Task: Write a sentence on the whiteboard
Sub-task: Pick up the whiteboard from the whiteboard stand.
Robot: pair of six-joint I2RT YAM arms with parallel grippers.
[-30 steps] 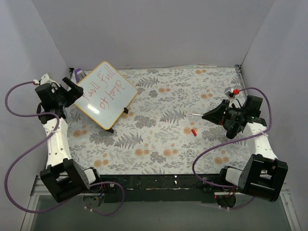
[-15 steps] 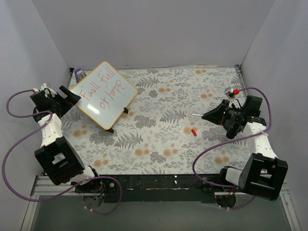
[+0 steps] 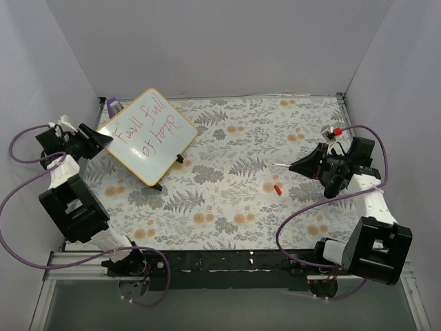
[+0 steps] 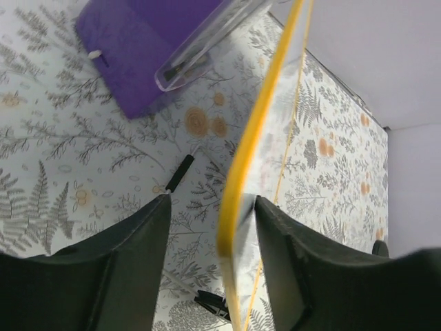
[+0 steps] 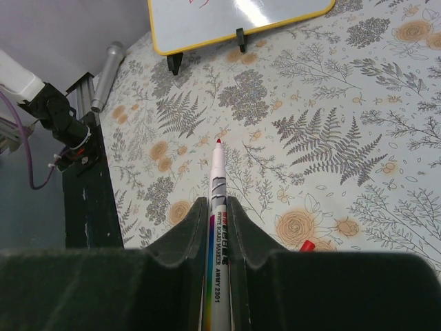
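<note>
Right wrist: right tool (image 5: 216, 207) tight on marker (image 5: 218, 172); left tool (image 4: 211, 201) spread astride whiteboard (image 4: 272, 138).

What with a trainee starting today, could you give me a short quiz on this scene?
1. True or false: the right jaws grip an uncapped marker.
2. The red cap lies: A) on the marker; B) on the table; C) in the left jaws.
3. What sits between the left jaws?
Key: 1 true; 2 B; 3 the whiteboard's yellow edge.
</note>
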